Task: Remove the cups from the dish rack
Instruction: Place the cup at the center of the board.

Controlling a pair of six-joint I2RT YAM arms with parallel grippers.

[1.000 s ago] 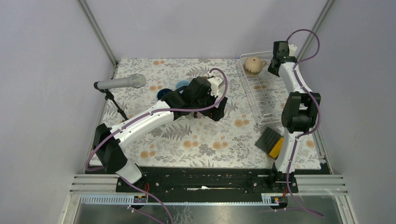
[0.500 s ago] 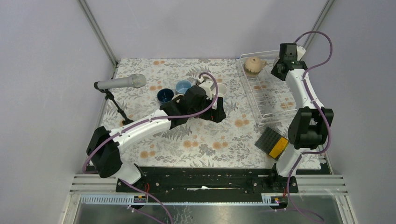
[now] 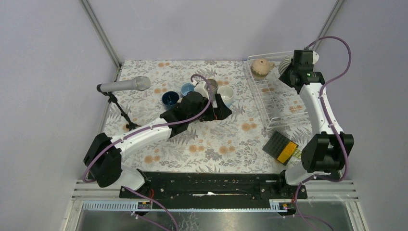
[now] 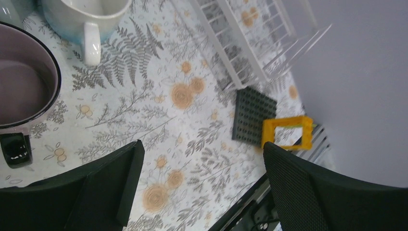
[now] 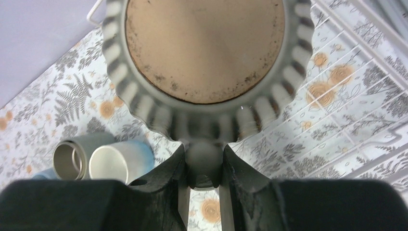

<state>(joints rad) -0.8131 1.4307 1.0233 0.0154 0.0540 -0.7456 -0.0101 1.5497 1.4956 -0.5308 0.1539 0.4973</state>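
Note:
My right gripper (image 3: 294, 67) is shut on the handle (image 5: 204, 161) of the grey-and-white striped mug (image 5: 202, 53) and holds it above the far right corner of the white wire dish rack (image 3: 276, 98). The mug (image 3: 286, 61) shows its tan underside to the right wrist camera. A tan mug (image 3: 261, 67) lies in the rack's far left corner. My left gripper (image 3: 222, 108) is open and empty, well above the table beside a cluster of mugs: dark blue (image 3: 170, 98), light blue (image 3: 188, 89), metallic grey (image 3: 210, 85) and white (image 3: 226, 95).
A microphone on a small stand (image 3: 124, 86) stands at the left. A black-and-orange square pad (image 3: 282, 147) lies near the rack's front end, also in the left wrist view (image 4: 269, 120). The rack (image 4: 250, 43) shows at the top there.
My right gripper has swung right and up with the striped mug, which now shows above the rack's corner. My left gripper has turned almost in place, uncovering more of the mugs on the table.

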